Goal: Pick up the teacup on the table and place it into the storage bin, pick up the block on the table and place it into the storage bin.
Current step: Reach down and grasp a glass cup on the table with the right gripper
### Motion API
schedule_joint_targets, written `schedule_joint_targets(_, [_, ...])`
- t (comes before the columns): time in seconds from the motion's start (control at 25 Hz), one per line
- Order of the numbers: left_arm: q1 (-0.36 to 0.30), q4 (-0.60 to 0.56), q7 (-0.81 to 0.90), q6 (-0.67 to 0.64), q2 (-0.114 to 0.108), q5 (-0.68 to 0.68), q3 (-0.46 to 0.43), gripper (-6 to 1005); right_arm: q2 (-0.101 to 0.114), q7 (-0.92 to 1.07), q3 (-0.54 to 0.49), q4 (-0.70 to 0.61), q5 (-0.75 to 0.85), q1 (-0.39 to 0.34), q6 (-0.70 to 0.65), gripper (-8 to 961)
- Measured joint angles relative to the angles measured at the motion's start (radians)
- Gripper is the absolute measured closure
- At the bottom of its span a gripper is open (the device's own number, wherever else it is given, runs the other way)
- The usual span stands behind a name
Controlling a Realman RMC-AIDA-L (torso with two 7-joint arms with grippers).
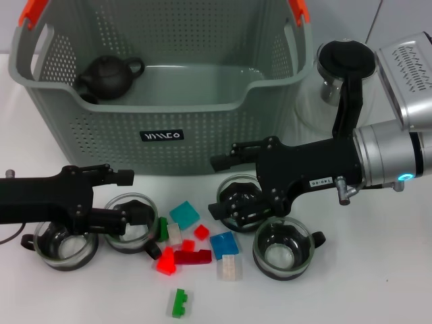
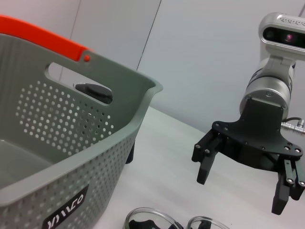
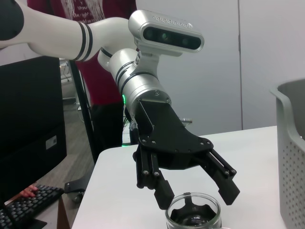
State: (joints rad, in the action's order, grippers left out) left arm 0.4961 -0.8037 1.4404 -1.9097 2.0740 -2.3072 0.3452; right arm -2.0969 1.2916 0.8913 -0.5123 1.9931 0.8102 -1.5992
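The storage bin stands on the white table, with a dark teapot inside it. Just in front of the bin, the left gripper hangs over a glass teacup, fingers apart on both sides of its rim. The right gripper is also spread, above another teacup. Colored blocks lie between the two grippers.

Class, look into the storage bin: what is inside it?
Inside the storage bin a dark teapot sits on the floor at the robot's left. The near wall covers the front part of the floor.
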Motion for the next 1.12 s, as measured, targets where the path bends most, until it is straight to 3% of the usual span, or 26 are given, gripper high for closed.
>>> schedule_joint_targets(0.52, [0.001,0.0,0.0,0.003,0.0,0.0,0.0,79,0.005,0.008,0.0,-0.008,0.0,-0.002,-0.007,88])
schedule_joint_targets(0.72, [0.001,0.0,0.004,-0.001,0.0,0.0,0.0,79,0.011,0.105,0.0,-0.119,0.004,-0.034,-0.078,88])
schedule_joint_targets(0.92, [0.001,0.004,0.005,0.006,0.0,0.0,-0.002,80,0.039,0.252,0.001,-0.277,0.035,-0.08,-0.186,88])
schedule_joint_targets(1.12, [-0.006,0.005,0.006,0.02,0.004,0.004,-0.007,80,0.072,0.351,0.005,-0.359,0.093,-0.08,-0.307,89])
